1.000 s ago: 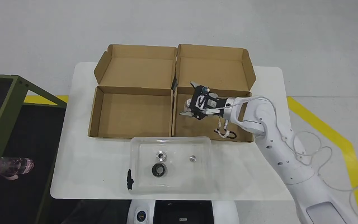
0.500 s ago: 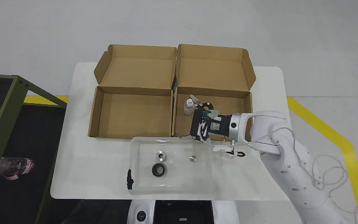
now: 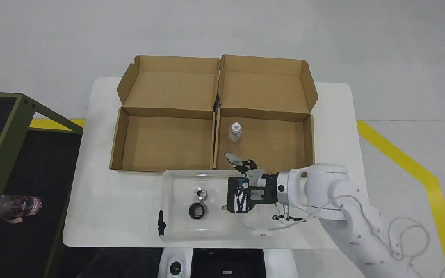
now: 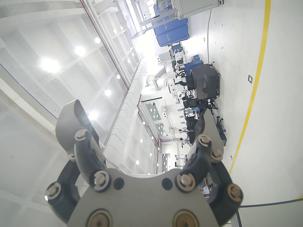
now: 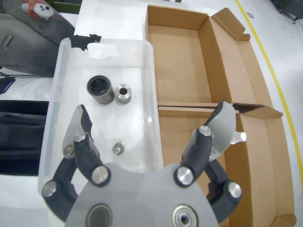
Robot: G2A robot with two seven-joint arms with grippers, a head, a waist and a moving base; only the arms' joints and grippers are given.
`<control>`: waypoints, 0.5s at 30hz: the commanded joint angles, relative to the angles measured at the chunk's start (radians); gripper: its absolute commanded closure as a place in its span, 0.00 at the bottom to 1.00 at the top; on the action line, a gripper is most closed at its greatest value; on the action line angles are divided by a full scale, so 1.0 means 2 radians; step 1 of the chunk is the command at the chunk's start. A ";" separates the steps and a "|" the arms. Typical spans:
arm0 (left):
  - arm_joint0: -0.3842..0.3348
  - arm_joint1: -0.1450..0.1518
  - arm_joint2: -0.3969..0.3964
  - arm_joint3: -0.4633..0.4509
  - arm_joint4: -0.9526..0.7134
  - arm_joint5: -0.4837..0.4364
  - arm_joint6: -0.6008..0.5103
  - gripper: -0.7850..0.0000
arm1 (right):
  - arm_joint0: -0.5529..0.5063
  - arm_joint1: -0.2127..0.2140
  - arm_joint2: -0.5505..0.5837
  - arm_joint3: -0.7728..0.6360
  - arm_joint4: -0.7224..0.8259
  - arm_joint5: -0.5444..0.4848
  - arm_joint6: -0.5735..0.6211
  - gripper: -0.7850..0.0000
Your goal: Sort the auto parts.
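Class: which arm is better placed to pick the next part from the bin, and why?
Right: the right pincer hangs open over the bin; the left pincer points at the ceiling.

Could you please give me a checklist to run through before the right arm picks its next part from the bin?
1. Right end effector open, holding nothing: ok.
2. It hangs over the clear bin: ok.
3. Small silver part lies apart from black bushing and silver collet: ok.
4. White bottle inside the right box: ok.
5. Which box takes the next part: cannot tell.
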 commanded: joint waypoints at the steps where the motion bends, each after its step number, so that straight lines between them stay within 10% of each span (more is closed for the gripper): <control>1: 0.000 0.000 0.000 0.000 0.000 0.000 0.000 0.00 | -0.005 0.002 -0.002 -0.005 -0.002 -0.001 0.015 0.00; 15: 0.000 0.000 0.000 0.000 0.000 0.000 0.000 0.00 | -0.019 0.009 -0.048 -0.012 -0.019 0.002 0.085 0.05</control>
